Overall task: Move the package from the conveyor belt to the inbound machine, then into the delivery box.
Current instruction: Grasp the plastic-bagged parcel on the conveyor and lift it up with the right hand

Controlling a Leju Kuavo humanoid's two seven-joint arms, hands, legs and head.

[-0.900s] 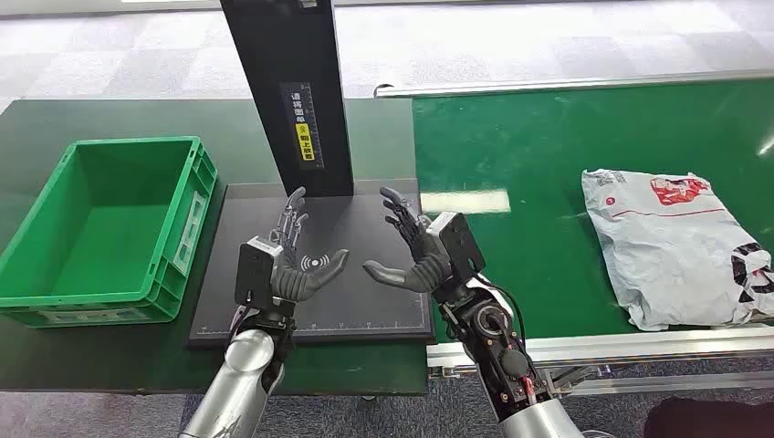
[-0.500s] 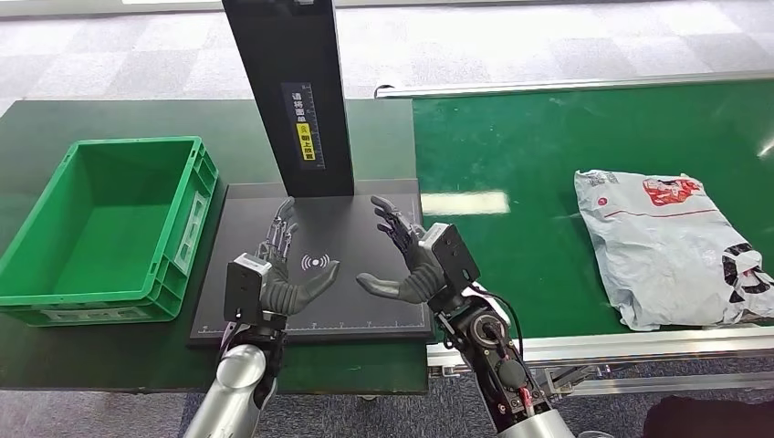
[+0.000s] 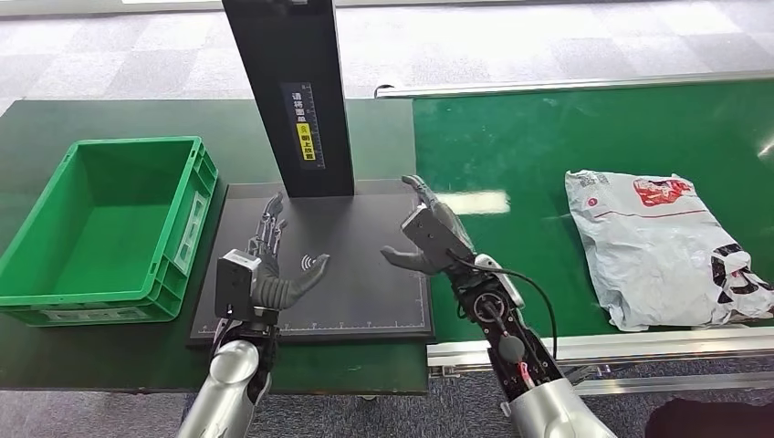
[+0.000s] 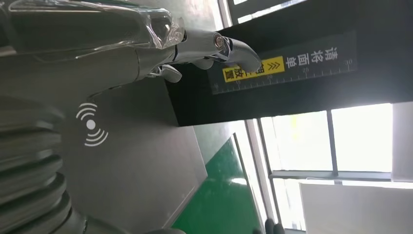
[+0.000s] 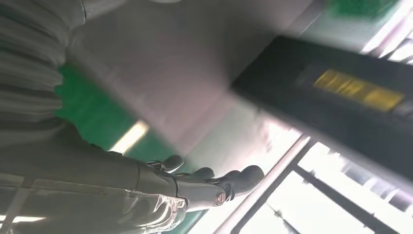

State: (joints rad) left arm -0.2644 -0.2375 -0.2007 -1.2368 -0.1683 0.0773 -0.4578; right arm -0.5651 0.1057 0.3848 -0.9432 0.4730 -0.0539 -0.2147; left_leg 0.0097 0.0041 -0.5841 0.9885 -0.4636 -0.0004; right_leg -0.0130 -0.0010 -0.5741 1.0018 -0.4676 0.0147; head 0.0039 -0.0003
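Now we see our right hand swung toward the conveyor belt, fingers apart, holding nothing; our left hand, also spread, has drawn back over the inbound machine; the package has ridden leftward along the belt's near edge.

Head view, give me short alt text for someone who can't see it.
Two open robot hands, the left robot hand and the right robot hand, hover over a black scanner pad. A grey package lies on the green conveyor belt to the right, and an empty green box sits to the left.
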